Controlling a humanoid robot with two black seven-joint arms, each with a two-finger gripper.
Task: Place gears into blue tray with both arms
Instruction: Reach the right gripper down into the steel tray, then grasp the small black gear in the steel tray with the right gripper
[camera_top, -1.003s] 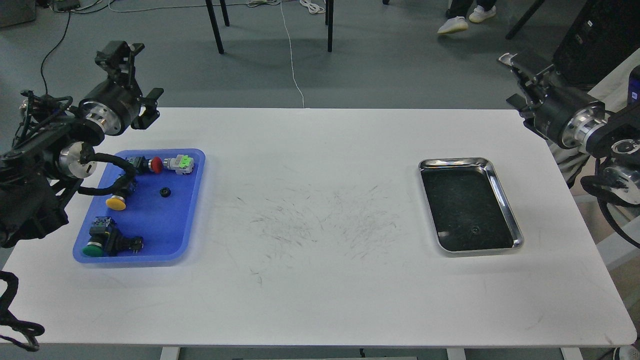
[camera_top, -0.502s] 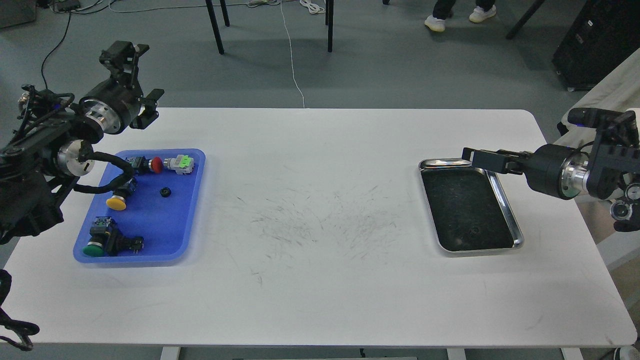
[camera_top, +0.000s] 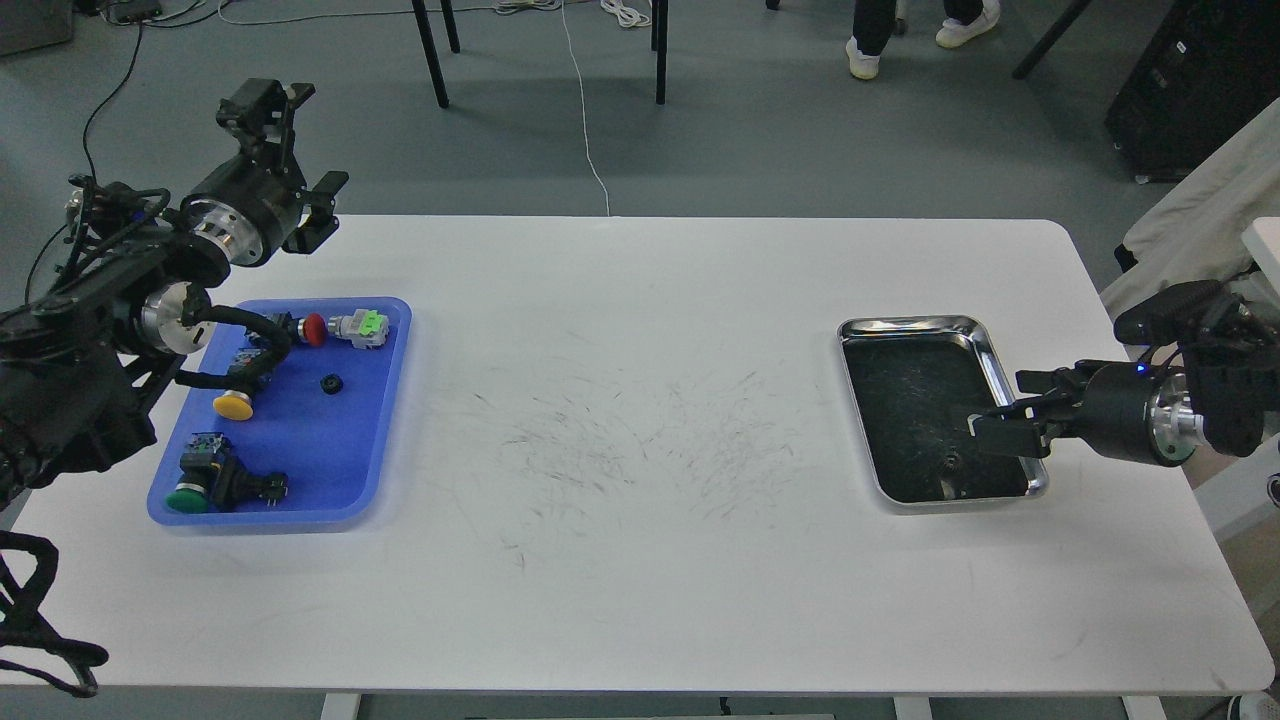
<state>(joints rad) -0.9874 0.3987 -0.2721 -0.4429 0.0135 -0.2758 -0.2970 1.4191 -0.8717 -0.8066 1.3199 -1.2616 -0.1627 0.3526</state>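
The blue tray (camera_top: 300, 470) lies on the left of the white table, and one small black gear (camera_top: 329, 383) rests on its floor. Another gear (camera_top: 950, 461) lies near the front of the steel tray (camera_top: 905, 324) on the right. My right gripper (camera_top: 995, 402) hovers over the steel tray's right front part, just up and right of that gear, open and holding nothing. Raised behind the blue tray's far left corner, my left gripper (camera_top: 297, 150) has its fingers spread open and empty.
In the blue tray lie push-button switches with a red cap (camera_top: 313, 329), a yellow cap (camera_top: 232, 406) and a green cap (camera_top: 187, 497). My left arm's cable loop hangs over that tray's left side. Chair legs and a person's feet are on the floor beyond the table.
My right arm swung from high at the far right down and inward over the steel tray, ending above its front right part. My left gripper drifted slightly to the right.
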